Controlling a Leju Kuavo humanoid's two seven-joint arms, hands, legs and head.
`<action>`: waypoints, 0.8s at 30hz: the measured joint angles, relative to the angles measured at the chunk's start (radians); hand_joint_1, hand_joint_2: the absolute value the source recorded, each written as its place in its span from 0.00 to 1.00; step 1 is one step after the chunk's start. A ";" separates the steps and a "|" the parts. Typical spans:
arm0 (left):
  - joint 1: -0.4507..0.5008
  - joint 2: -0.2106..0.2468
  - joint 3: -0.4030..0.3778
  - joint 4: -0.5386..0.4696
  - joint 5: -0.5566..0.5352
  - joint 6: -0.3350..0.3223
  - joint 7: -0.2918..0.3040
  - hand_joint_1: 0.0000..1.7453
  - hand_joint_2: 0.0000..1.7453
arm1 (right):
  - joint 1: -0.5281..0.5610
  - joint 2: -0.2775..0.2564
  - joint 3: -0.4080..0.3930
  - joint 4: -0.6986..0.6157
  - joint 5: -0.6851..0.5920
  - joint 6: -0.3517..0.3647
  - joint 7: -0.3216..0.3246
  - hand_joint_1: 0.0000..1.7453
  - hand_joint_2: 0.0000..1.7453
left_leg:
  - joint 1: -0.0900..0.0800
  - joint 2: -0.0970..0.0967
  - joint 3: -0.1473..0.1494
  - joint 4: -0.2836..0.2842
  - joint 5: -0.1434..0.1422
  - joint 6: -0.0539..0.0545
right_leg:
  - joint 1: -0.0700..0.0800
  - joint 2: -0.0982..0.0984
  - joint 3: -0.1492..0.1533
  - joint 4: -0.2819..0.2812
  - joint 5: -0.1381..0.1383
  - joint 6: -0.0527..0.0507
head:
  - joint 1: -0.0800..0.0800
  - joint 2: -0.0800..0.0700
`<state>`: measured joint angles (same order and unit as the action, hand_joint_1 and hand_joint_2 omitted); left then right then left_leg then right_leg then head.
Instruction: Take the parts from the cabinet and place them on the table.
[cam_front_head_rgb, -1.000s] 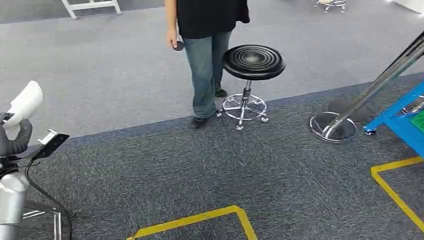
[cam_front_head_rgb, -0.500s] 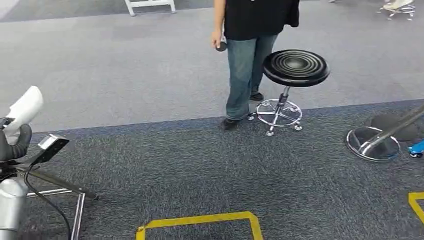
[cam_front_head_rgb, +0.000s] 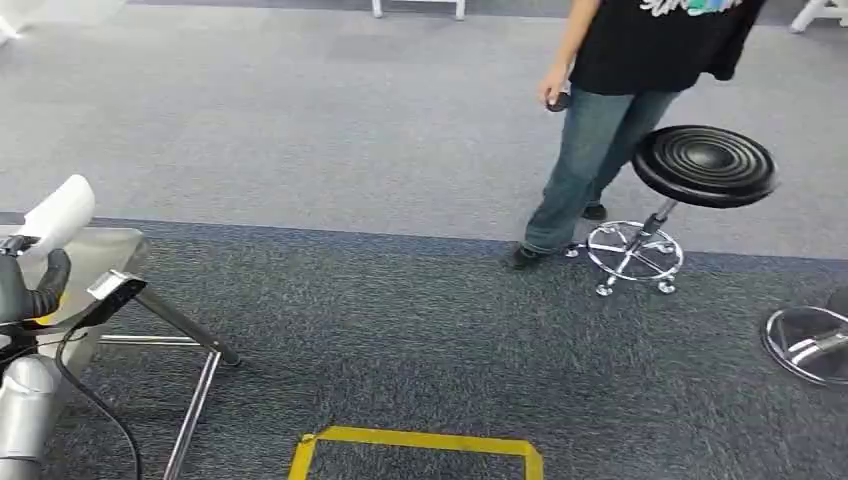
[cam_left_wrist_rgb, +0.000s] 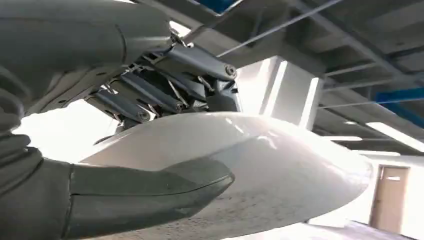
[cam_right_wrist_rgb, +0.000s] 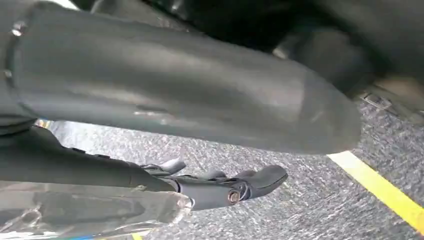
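Even indoor light; wrist views blurred, one with window glare.

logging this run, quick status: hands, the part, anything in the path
Left hand grips the white part. Right hand hangs above the carpet, nothing in it, fingers look extended. Grey table at left; person and black stool ahead right.
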<state>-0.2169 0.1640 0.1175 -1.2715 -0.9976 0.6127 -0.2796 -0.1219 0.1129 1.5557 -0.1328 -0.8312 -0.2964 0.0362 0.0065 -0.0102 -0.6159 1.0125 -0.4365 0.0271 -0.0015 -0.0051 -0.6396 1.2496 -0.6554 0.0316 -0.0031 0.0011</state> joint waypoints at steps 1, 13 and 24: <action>0.002 -0.001 0.000 0.000 -0.006 0.000 0.001 0.92 1.00 | 0.002 0.000 0.000 0.000 -0.001 0.000 0.000 0.00 0.00 | -0.001 -0.014 0.000 0.000 -0.001 0.001 | 0.001 0.004 -0.039 0.065 -0.014 -0.001 | 0.001 0.000; 0.007 0.003 0.000 0.001 -0.030 0.003 0.014 0.92 1.00 | 0.000 0.001 0.000 0.000 0.001 0.002 0.000 0.00 0.00 | 0.004 -0.065 -0.029 0.042 -0.023 -0.046 | -0.009 0.050 0.096 -0.261 0.168 -0.039 | -0.007 0.000; 0.014 0.002 -0.002 0.006 -0.052 0.007 0.025 0.92 1.00 | 0.000 0.002 0.000 0.000 0.000 0.003 0.001 0.00 0.00 | -0.011 0.089 0.003 0.001 -0.003 -0.028 | 0.013 -0.097 0.118 -0.256 0.138 -0.023 | -0.008 0.000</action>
<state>-0.2027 0.1656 0.1156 -1.2657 -1.0498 0.6199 -0.2544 -0.1222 0.1144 1.5557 -0.1328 -0.8312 -0.2937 0.0374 -0.0048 0.0785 -0.6133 1.0133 -0.4392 -0.0013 0.0117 -0.1026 -0.5220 0.9937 -0.5175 0.0085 -0.0107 0.0011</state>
